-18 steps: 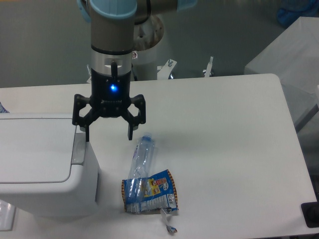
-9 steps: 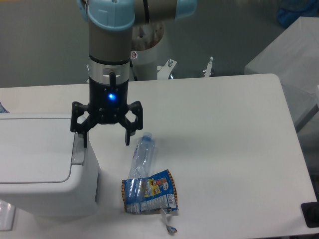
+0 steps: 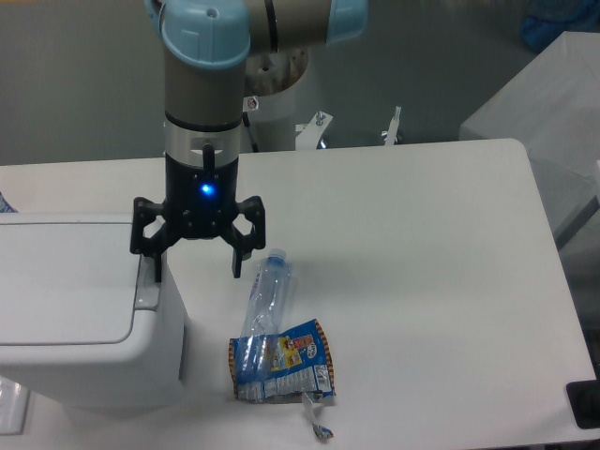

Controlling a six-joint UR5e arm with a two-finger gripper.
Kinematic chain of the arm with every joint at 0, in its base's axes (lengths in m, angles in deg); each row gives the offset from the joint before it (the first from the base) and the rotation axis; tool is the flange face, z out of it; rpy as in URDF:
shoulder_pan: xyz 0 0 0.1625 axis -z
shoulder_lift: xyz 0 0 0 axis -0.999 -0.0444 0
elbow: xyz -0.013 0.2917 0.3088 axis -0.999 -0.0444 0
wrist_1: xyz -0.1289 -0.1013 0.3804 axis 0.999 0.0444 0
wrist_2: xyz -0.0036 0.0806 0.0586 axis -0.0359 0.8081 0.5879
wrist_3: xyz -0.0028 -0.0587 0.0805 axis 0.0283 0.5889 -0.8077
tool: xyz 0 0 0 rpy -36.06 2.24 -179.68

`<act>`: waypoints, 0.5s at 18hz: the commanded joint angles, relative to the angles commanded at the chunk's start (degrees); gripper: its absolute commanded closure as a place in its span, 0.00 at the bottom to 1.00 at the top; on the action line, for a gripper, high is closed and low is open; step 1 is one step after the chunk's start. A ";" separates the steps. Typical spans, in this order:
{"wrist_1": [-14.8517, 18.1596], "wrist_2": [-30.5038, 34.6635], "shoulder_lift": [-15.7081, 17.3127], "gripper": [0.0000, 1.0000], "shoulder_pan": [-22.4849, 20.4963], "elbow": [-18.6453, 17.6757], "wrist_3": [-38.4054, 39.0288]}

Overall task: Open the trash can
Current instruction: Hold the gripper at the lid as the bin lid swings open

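Observation:
The white boxy trash can (image 3: 80,309) stands at the left of the table with its flat lid down. Its small grey push tab (image 3: 146,289) sits on the right edge of the lid. My gripper (image 3: 198,273) hangs open above the can's right edge. Its left finger (image 3: 156,265) is just over the tab and its right finger (image 3: 238,263) is over the table beside the can. The jaws are wide apart and hold nothing.
A clear plastic bottle (image 3: 266,296) lies on the white table (image 3: 422,281) right of the can. A blue snack wrapper (image 3: 281,362) lies at its lower end. A white pedestal (image 3: 277,94) stands behind the table.
My gripper has moved a little to the left and slightly down, bringing its left finger over the grey tab. The lid has not moved.

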 joint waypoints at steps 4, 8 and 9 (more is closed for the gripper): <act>0.00 0.00 -0.18 0.00 0.09 0.00 0.00; -0.09 0.00 -0.35 0.00 0.26 0.35 0.00; -0.09 0.00 -0.35 0.00 0.26 0.44 0.00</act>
